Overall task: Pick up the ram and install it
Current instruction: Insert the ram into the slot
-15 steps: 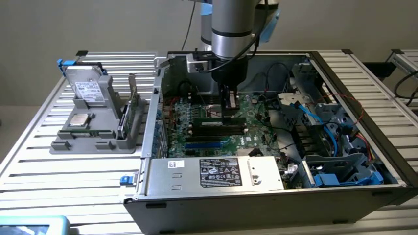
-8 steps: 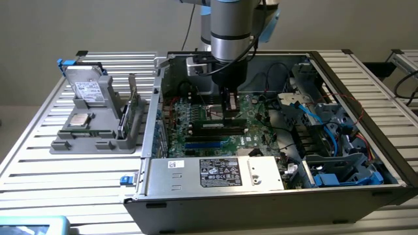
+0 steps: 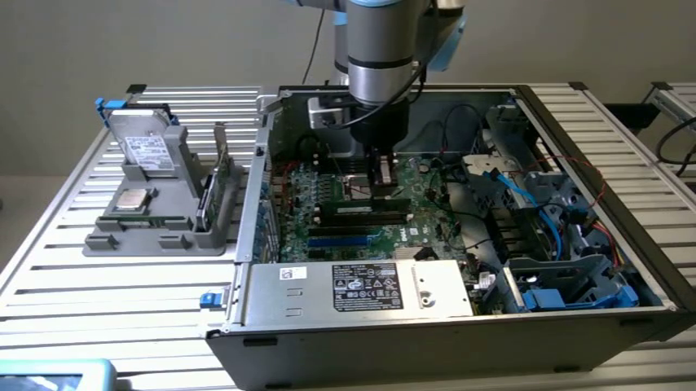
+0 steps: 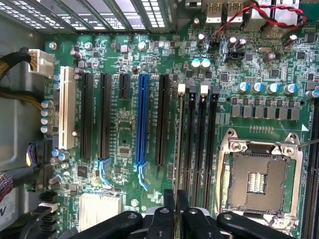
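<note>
My gripper (image 3: 381, 192) reaches down into the open computer case (image 3: 256, 183) over the green motherboard (image 3: 326, 236). It is shut on the ram (image 3: 364, 212), a long dark stick lying level just under the fingers. In the wrist view the ram (image 4: 177, 149) shows edge-on as a thin line between the black fingers (image 4: 164, 219). It runs along the first of the black memory slots (image 4: 199, 139) with white end latches. Whether it sits in the slot or hovers just above it, I cannot tell.
The CPU socket (image 4: 261, 174) lies beside the memory slots, and a blue expansion slot (image 4: 143, 119) among black ones on the other side. A labelled power supply (image 3: 370, 287) fills the case front; cables (image 3: 522, 195) crowd the exterior view's right. A grey holder (image 3: 152, 220) outside carries a hard drive (image 3: 147, 151).
</note>
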You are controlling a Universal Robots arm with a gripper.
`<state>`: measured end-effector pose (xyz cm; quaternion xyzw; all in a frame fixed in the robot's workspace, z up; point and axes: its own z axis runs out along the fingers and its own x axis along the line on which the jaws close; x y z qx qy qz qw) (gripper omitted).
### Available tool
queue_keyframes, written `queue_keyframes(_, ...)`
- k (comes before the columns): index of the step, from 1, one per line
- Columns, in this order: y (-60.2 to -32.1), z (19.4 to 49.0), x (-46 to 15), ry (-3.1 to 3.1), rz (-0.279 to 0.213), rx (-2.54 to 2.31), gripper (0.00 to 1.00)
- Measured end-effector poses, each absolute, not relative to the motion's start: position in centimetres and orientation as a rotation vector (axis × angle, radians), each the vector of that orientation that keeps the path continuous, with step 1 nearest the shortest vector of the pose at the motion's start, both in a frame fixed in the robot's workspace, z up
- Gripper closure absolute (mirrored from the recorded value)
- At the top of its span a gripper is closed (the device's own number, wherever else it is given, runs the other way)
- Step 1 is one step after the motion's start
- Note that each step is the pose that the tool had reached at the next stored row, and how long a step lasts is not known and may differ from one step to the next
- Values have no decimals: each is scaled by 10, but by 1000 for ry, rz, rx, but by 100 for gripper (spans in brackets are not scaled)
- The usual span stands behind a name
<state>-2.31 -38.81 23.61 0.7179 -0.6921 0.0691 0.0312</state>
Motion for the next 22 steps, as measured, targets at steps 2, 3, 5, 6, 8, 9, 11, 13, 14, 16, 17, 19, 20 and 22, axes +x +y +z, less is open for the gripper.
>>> queue_keyframes(2, -388, 236, -24, -2137, 213, 2206, 86)
queue_keyframes(3, -388, 236, -25, -2141, 213, 2202, 86)
queue_keyframes(5, -388, 235, -25, -2148, 213, 2195, 86)
queue_keyframes(6, -388, 235, -25, -2151, 212, 2192, 86)
queue_keyframes(8, -388, 235, -25, -2155, 212, 2187, 86)
queue_keyframes(9, -388, 235, -25, -2155, 211, 2187, 86)
queue_keyframes(11, -388, 234, -25, -2156, 209, 2187, 86)
queue_keyframes(13, -388, 234, -25, -2157, 203, 2189, 86)
queue_keyframes(14, -388, 234, -25, -2159, 199, 2190, 86)
queue_keyframes(16, -389, 234, -25, -2162, 189, 2194, 86)
queue_keyframes(17, -390, 234, -25, -2163, 185, 2195, 86)
queue_keyframes(19, -392, 233, -25, -2162, 182, 2194, 86)
queue_keyframes(20, -394, 233, -25, -2162, 181, 2194, 86)
queue_keyframes(22, -395, 233, -24, -2159, 179, 2197, 86)
